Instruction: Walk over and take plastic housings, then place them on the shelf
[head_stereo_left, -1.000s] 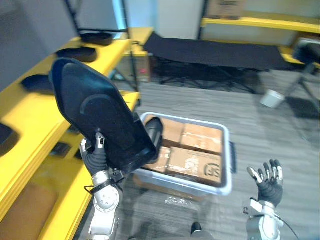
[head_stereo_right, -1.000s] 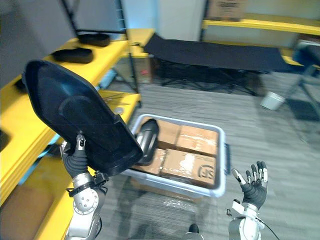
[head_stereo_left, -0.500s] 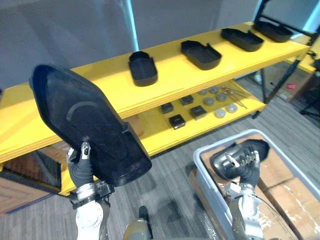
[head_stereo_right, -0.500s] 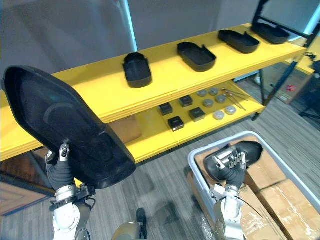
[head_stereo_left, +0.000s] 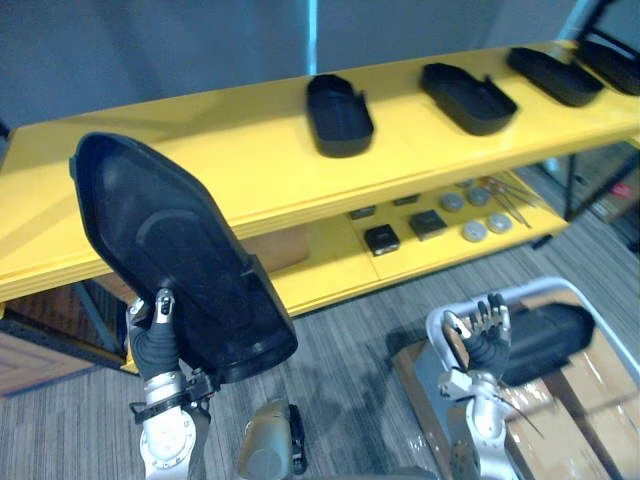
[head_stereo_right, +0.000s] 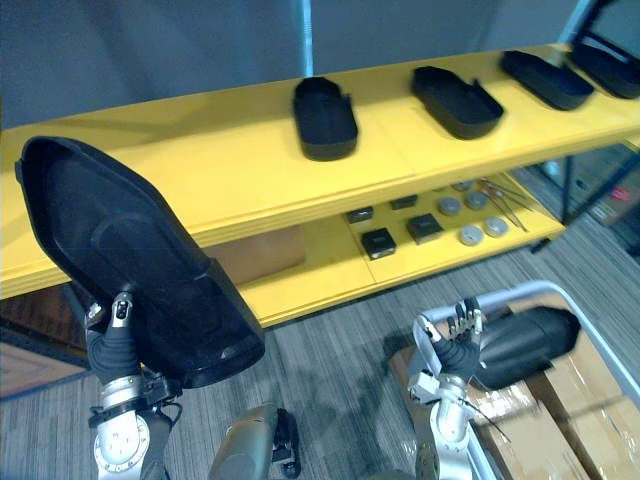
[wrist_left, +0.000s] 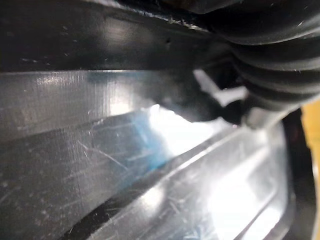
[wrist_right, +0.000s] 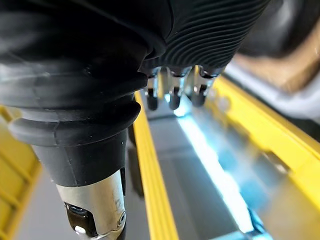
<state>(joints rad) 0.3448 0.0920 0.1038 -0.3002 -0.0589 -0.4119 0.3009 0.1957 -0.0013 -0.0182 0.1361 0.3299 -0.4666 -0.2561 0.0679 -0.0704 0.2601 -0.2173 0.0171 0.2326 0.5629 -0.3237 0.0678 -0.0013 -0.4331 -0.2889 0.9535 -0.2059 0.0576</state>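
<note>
The left hand (head_stereo_left: 155, 345), at the lower left of the frame, has its fingers and thumb closed on the lower edge of a large black plastic housing (head_stereo_left: 170, 250), holding it tilted upright in front of the yellow shelf (head_stereo_left: 250, 160). A row of smaller black housings (head_stereo_left: 338, 113) lies along the shelf's top board. At the lower right, the right hand (head_stereo_left: 482, 338) is raised with its fingers loosely spread and holds nothing. Behind it, another housing (head_stereo_left: 545, 335) rests in a grey bin (head_stereo_left: 433, 335).

Showing black on the big plastic housing (head_stereo_left: 180, 265) and the smaller housings (head_stereo_left: 338, 112); glowing bright yellow across the shelf (head_stereo_left: 250, 165); running grey with fine stripes over the carpet (head_stereo_left: 345, 335); showing tan on the boxes (head_stereo_left: 595, 415).
</note>
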